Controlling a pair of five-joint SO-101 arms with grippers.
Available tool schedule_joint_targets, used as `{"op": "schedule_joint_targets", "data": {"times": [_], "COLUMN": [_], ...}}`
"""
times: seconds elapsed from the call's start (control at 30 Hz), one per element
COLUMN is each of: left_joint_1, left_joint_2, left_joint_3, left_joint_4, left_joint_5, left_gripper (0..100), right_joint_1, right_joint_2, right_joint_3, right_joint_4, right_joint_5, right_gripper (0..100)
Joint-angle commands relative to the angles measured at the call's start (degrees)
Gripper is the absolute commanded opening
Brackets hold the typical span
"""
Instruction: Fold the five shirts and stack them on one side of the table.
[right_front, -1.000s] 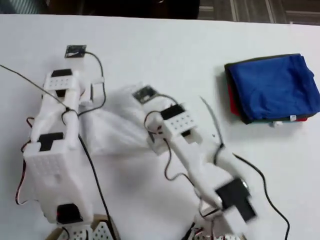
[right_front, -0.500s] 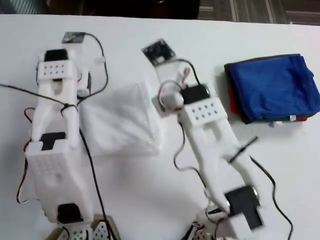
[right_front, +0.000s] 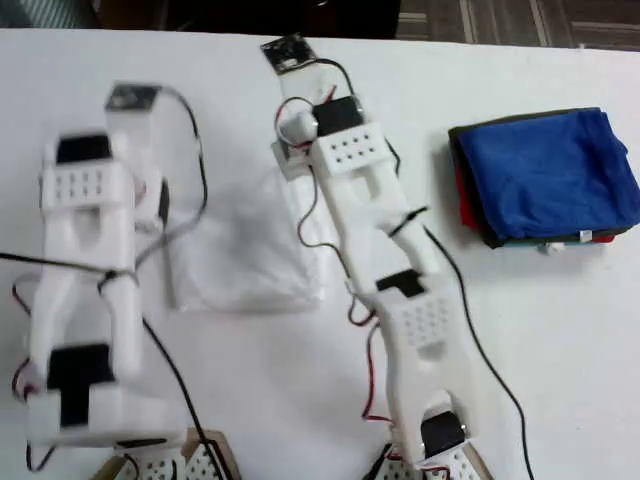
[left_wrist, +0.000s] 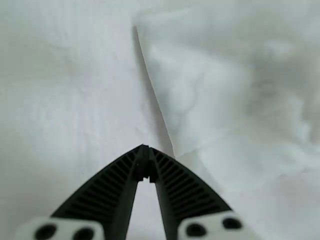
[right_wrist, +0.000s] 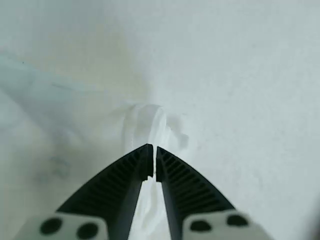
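A folded white shirt (right_front: 245, 245) lies flat on the white table between the two arms. At the right side of the table stands a stack of folded shirts (right_front: 545, 175) with a blue one on top. My left gripper (left_wrist: 145, 151) is shut, its tips on the table just beside the white shirt's edge (left_wrist: 155, 100), with nothing in them. My right gripper (right_wrist: 152, 150) is shut at the shirt's far right corner, with a small ridge of white cloth (right_wrist: 145, 117) bunched at its tips. In the high view the left arm (right_front: 85, 250) and right arm (right_front: 375, 210) flank the shirt.
Loose cables (right_front: 185, 170) trail from both arms over the table near the shirt. The table's far edge (right_front: 450, 42) runs close behind the right arm's wrist. Bare table lies between the right arm and the stack.
The right arm has stretched toward the far side of the table. The right arm swung from over the shirt to its far right corner. The shirt went from rumpled to a flat rectangle.
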Motion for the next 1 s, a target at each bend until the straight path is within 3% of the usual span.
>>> {"op": "schedule_joint_targets", "data": {"times": [0.0, 0.13, 0.37, 0.7, 0.97], "left_joint_1": [-0.7, 0.0, -0.4, -0.4, -0.5], "left_joint_2": [-7.9, -8.8, -8.8, -8.9, -9.4], "left_joint_3": [22.8, 30.9, 35.2, 35.5, 31.2], "left_joint_4": [-14.9, -21.2, -25.0, -24.6, -19.4], "left_joint_5": [-2.7, -2.7, -3.0, -3.0, -2.7], "left_gripper": [3, 3, 3, 3, 3], "right_joint_1": [-2.2, -3.1, -0.1, 6.2, 3.7], "right_joint_2": [6.1, 12.8, 20.8, 22.9, 10.2], "right_joint_3": [-15.6, -22.2, -22.8, -22.6, -23.0], "right_joint_4": [3.6, 3.9, 4.6, 13.8, 13.8], "right_joint_5": [-0.4, -0.4, -0.2, -0.2, 0.0], "right_gripper": [2.0, 2.0, 2.0, 2.0, 2.0]}}
